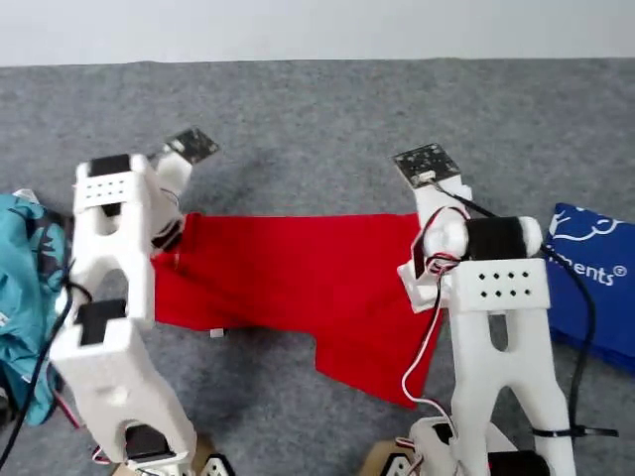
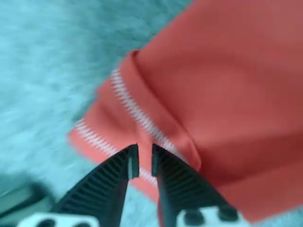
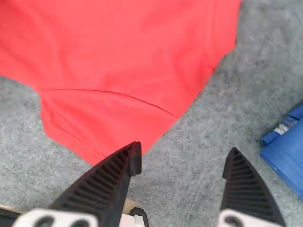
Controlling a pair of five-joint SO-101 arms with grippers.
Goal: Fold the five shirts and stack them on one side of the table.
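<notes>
Red shirt (image 2: 213,85) hem between left fingers (image 2: 113,176); blue shirt (image 3: 289,151) beside wide-apart right fingers (image 3: 110,179).

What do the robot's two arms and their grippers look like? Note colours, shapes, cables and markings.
Both the left arm and right arm are blocky white plastic with black motor sections and rows of small round holes. Red, white and black cables loop along them. The left gripper and right gripper have black, ridged, tapering fingers.

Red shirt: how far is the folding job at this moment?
Done: nothing stacked yet. In hand: red shirt, seemingly partly folded; left claw closed at its stitched hem, right claw open beside it. Remaining: crumpled teal shirt, blue shirt, the stacking.
</notes>
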